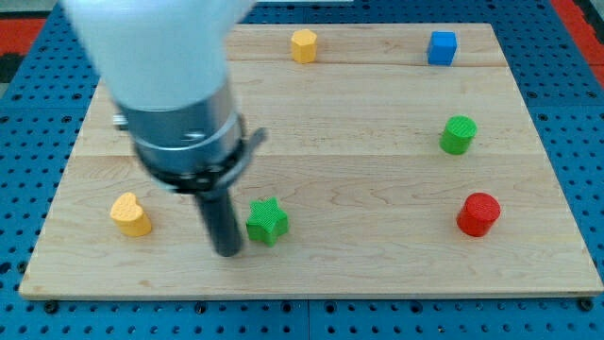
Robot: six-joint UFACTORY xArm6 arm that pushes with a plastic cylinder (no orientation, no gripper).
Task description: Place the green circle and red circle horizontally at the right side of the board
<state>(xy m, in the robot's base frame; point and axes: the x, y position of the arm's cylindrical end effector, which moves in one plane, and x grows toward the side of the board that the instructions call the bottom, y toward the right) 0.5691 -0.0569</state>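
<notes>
The green circle stands near the board's right side. The red circle stands below it, a little further to the view's right, so the two sit one above the other. My tip rests on the board at the lower left, far from both circles. It is just left of a green star, close to touching it.
A yellow heart lies at the lower left. A yellow hexagon and a blue cube stand along the top edge. The wooden board lies on a blue pegboard table. The arm's body covers the board's upper left.
</notes>
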